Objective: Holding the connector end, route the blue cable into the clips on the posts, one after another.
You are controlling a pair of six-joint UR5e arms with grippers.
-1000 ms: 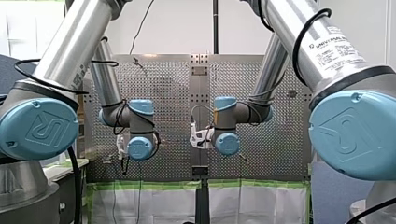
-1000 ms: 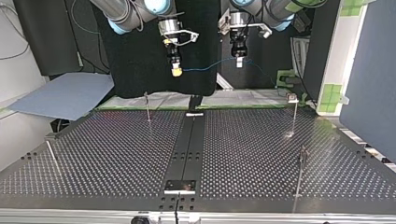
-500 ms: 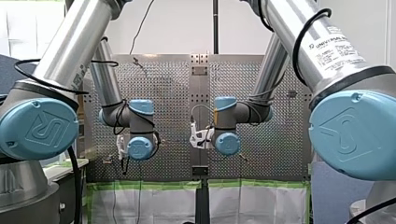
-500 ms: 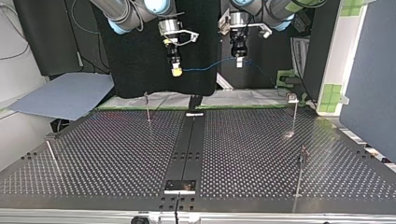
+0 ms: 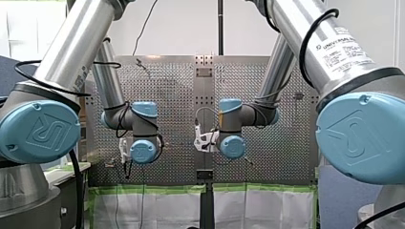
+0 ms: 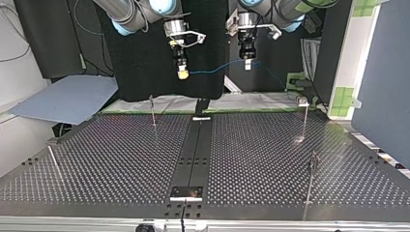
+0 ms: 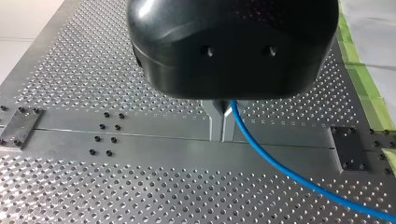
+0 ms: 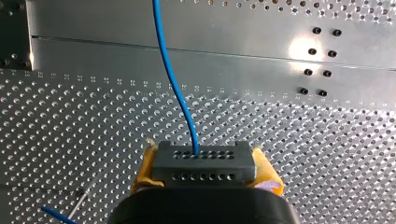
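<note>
Judged routing not yet begun: found the blue cable strung in the air between both grippers, well above the table, running on past the left one to the box on top of the back right post. Leaves the whole run of posts to do. Found the right gripper clamped on the dark connector, yellow pads either side. Found the left gripper pinched closed on the cable further along, metal fingers together, no gap seen
</note>
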